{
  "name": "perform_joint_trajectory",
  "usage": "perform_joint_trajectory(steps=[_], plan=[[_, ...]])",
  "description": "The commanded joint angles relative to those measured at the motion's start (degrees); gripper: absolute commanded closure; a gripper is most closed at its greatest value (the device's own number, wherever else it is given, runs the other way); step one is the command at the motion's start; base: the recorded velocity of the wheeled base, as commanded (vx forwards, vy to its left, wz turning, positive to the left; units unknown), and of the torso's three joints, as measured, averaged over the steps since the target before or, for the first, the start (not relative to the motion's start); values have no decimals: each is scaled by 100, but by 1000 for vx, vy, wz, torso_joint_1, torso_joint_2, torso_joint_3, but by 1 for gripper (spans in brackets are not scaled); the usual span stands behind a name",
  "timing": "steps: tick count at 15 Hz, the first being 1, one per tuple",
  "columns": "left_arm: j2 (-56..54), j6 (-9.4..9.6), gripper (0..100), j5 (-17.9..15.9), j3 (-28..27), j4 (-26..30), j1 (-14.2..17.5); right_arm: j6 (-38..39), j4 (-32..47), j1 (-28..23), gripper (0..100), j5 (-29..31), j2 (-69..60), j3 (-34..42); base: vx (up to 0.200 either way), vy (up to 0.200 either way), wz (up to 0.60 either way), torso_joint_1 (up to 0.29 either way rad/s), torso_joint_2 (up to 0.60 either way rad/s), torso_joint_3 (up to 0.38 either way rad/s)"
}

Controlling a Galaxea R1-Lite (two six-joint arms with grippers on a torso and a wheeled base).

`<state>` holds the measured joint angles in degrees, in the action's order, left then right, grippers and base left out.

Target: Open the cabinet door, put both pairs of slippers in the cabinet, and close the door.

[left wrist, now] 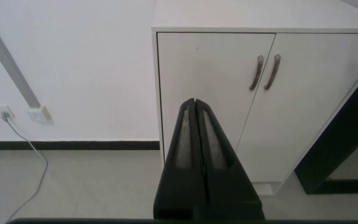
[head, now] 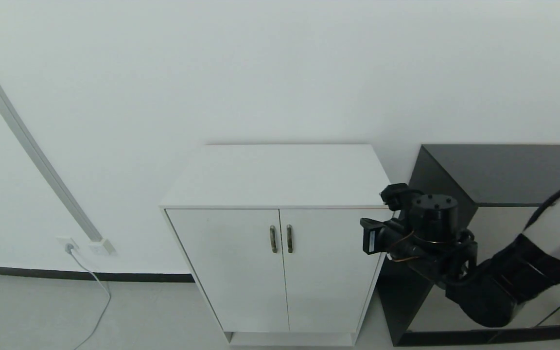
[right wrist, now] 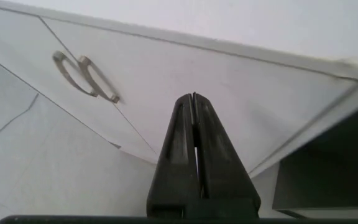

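The white cabinet (head: 280, 180) stands against the wall with both doors closed. Its two metal handles (head: 273, 239) (head: 289, 238) sit side by side at the centre seam. My right arm (head: 426, 233) hangs in front of the cabinet's right edge, at about handle height. In the right wrist view my right gripper (right wrist: 193, 98) is shut on nothing and points at the right door, away from the handles (right wrist: 86, 78). My left gripper (left wrist: 195, 101) is shut and empty, held back from the left door (left wrist: 210, 81), with the handles (left wrist: 264, 72) off to one side.
A black cabinet (head: 498, 170) with a glossy front stands a small gap away from the white one's right side. A wall socket (head: 68, 244) with a grey cable and a slanted conduit (head: 27, 141) are at the left. Grey floor (head: 139, 316) lies open in front and to the left.
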<state>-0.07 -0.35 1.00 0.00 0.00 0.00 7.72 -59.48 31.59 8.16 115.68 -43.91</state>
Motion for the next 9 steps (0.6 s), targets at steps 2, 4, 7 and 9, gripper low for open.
perform_joint_trajectory(steps=[2,4,7,9], plan=[[7,-17,100,6,0,0,0,-33,33,-399,100,266,-1566,955,0,0,0,0,0,0],[7,-17,100,6,0,0,0,-183,33,-935,100,520,-2278,1482,0,0,0,0,0,0],[7,-17,100,14,0,0,0,-517,33,-1726,100,547,-3367,2554,0,0,0,0,0,0],[7,-17,100,14,0,0,0,-772,42,-2034,100,494,-4009,3125,0,0,0,0,0,0]])
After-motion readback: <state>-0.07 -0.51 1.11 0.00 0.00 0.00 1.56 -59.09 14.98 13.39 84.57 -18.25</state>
